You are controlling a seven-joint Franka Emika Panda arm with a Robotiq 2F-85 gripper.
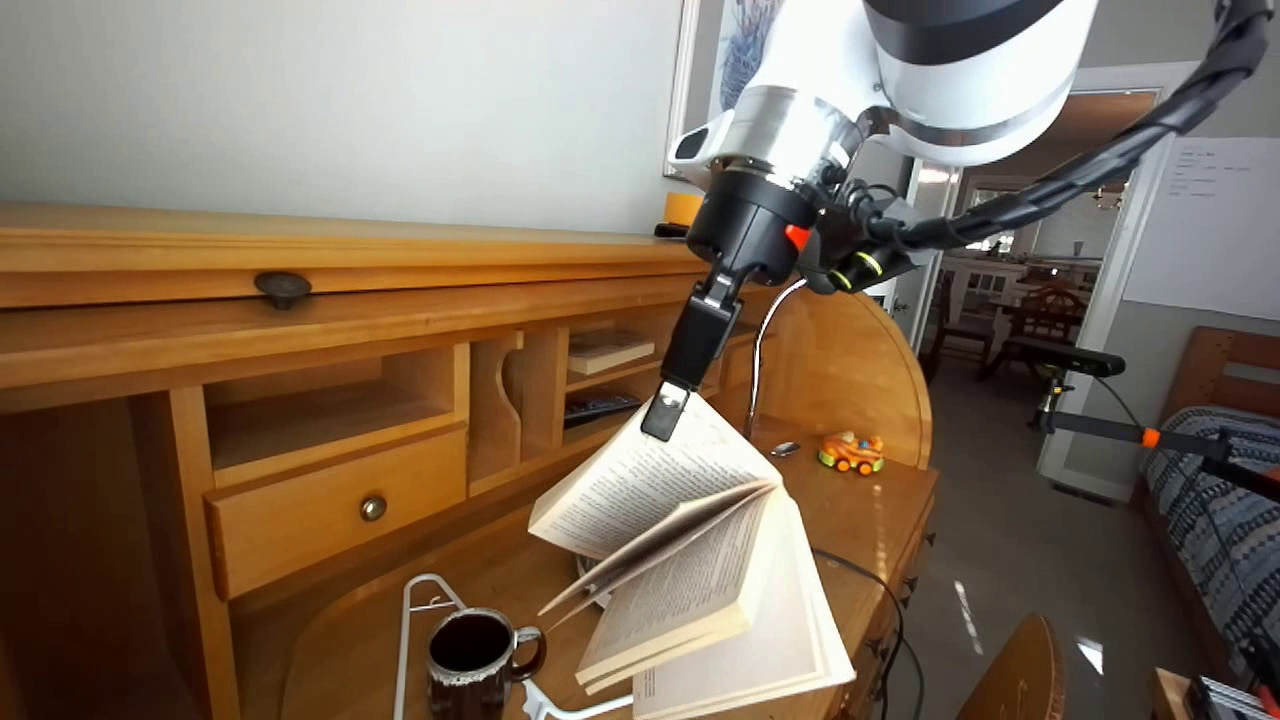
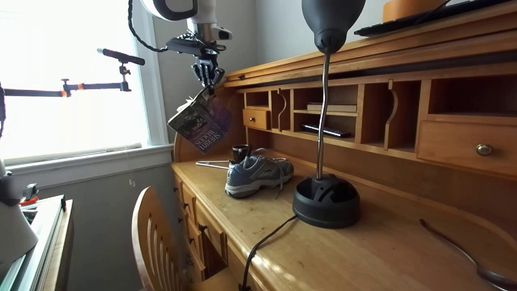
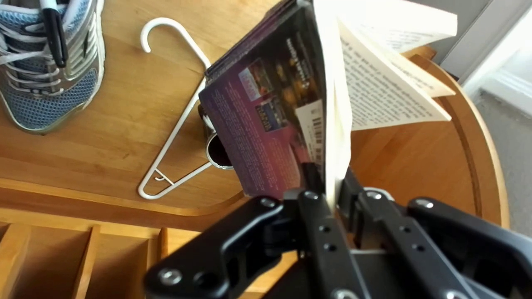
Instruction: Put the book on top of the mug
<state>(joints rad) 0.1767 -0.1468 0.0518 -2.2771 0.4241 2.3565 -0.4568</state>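
The book (image 1: 690, 610) hangs open in the air, tilted, its pages fanned out in an exterior view. Its dark maroon-purple cover shows in an exterior view (image 2: 202, 125) and in the wrist view (image 3: 262, 137). My gripper (image 1: 665, 412) is shut on part of the book, pinching one cover with pages near its edge; the wrist view shows both fingers (image 3: 332, 182) against it. The dark mug (image 1: 470, 665) stands upright on the desk, below and beside the book. In an exterior view it stands behind the sneaker (image 2: 240, 152). In the wrist view the book partly hides the mug (image 3: 218, 153).
A white hanger (image 3: 174, 133) lies around the mug. A grey-blue sneaker (image 2: 260, 176) holding a marker (image 3: 54, 35) stands near it. A lamp (image 2: 327, 206) stands farther along, with a toy car (image 1: 852, 455) and a spoon (image 1: 785, 449). Desk cubbies (image 1: 490, 400) rise behind.
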